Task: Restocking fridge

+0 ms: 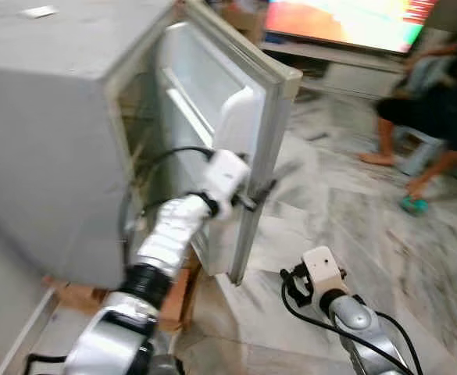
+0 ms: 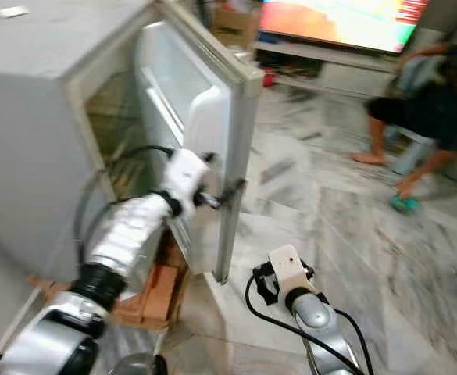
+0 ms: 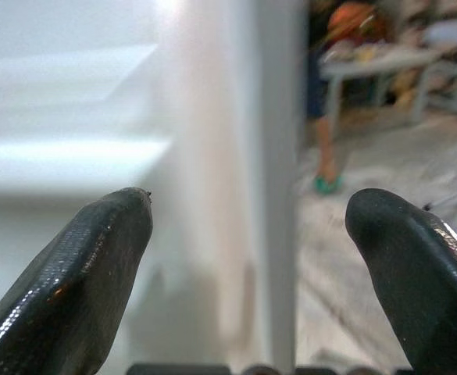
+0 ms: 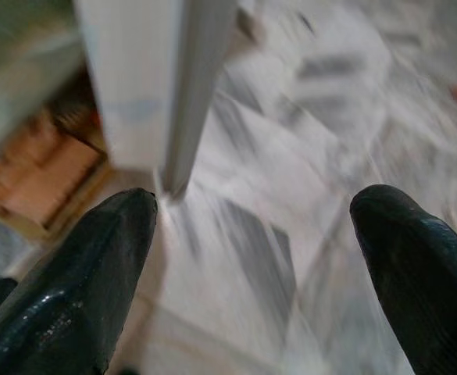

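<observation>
A small grey fridge stands on my left with its door swung open toward me; white door shelves show on the inside. My left gripper is open at the door's free edge, about halfway up. One finger is on the inner side and the other finger on the outer side, with the grey edge between them. My right gripper is open and holds nothing, low over the marble floor below the door's bottom corner.
The fridge rests on a brown cardboard or wood base. A person sits at the far right, feet on the floor. A lit TV stands on a low cabinet at the back. Marble floor stretches to my right.
</observation>
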### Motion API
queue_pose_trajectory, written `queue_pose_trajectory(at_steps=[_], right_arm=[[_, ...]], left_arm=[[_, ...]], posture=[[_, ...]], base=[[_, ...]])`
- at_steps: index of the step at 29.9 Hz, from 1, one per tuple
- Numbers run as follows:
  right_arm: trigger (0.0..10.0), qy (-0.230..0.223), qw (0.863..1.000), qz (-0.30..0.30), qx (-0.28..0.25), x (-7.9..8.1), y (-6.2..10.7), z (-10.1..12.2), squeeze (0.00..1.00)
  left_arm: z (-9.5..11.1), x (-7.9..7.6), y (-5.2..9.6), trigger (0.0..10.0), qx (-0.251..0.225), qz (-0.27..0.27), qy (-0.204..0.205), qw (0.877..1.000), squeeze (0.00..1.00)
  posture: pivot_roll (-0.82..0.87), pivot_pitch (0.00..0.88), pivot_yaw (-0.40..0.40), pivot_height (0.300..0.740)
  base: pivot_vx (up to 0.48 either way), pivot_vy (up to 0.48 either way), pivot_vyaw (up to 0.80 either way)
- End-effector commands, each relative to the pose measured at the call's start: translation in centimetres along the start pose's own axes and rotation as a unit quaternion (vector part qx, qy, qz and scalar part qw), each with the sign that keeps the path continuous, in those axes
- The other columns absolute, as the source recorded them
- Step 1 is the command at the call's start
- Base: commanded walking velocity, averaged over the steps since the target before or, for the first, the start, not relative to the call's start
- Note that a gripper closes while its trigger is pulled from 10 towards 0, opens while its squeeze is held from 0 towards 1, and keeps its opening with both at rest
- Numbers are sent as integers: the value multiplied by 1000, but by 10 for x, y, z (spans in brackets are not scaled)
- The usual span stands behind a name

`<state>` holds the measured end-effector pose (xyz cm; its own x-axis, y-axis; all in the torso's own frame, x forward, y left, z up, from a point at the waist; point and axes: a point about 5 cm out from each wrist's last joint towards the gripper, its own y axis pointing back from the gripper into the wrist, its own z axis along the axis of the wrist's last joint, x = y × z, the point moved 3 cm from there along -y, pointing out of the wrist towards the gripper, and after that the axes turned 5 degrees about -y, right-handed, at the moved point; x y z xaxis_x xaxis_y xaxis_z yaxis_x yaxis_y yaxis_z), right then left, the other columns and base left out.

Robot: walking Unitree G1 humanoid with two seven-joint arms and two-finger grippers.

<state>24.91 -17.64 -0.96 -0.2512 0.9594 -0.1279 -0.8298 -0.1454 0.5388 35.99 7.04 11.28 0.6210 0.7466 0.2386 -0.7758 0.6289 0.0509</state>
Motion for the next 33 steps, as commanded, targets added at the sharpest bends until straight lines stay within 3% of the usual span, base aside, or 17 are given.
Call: queue_pose_trajectory(at_steps=[1,4,5,7,8,9,13,16,18,20,23,26,33], right_arm=[[10000,-4,999,-10,-30,-4,1,14,0],[10000,-8,999,-15,-39,-6,2,16,0],[10000,-20,997,-33,-66,-11,5,23,0],[10000,-37,994,-41,-90,-12,7,31,0],[10000,-36,992,-52,-105,-13,8,38,0],[10000,-30,992,-60,-109,-14,8,40,0],[10000,-45,989,-88,-112,-23,10,41,0],[10000,-65,986,-95,-120,-25,11,43,0],[10000,-79,981,-101,-144,-25,11,53,0],[10000,-68,979,-112,-159,-27,11,59,0],[10000,-102,973,-102,-183,-25,12,67,0],[10000,-95,970,-121,-190,-28,13,71,0],[10000,-122,959,-102,-235,-24,16,93,0]], left_arm=[[-14,7,13,10000,17,19,18,1000,0],[-18,14,21,10000,21,35,23,999,0],[-29,29,45,10000,28,82,40,995,0],[-40,39,68,10000,38,130,43,990,0],[-44,48,85,10000,30,182,46,982,0],[-44,51,91,10000,25,200,49,978,0],[-54,53,111,10000,44,235,33,970,0],[-63,47,124,10000,67,239,20,969,0],[-67,42,132,10000,76,246,32,966,0],[-68,38,133,10000,79,243,31,966,0],[-68,36,133,10000,82,240,29,967,0],[-65,37,133,10000,82,245,33,965,0],[-56,32,125,10000,70,243,45,966,0]], posture=[[20,1,-46,740],[21,2,-46,740],[22,8,-36,740],[23,14,-35,740],[25,17,-37,740],[25,17,-37,740],[25,18,-41,740],[24,17,-41,740],[20,13,-33,740],[21,11,-31,740],[19,13,-26,740],[20,19,-21,740],[14,21,-10,740]], base=[[0,0,0],[0,0,0],[0,0,0],[0,0,0],[0,0,0],[0,0,0],[0,-387,0],[0,-403,0],[0,-418,0],[0,-416,0],[0,-419,0],[0,-460,0],[39,-439,0]])
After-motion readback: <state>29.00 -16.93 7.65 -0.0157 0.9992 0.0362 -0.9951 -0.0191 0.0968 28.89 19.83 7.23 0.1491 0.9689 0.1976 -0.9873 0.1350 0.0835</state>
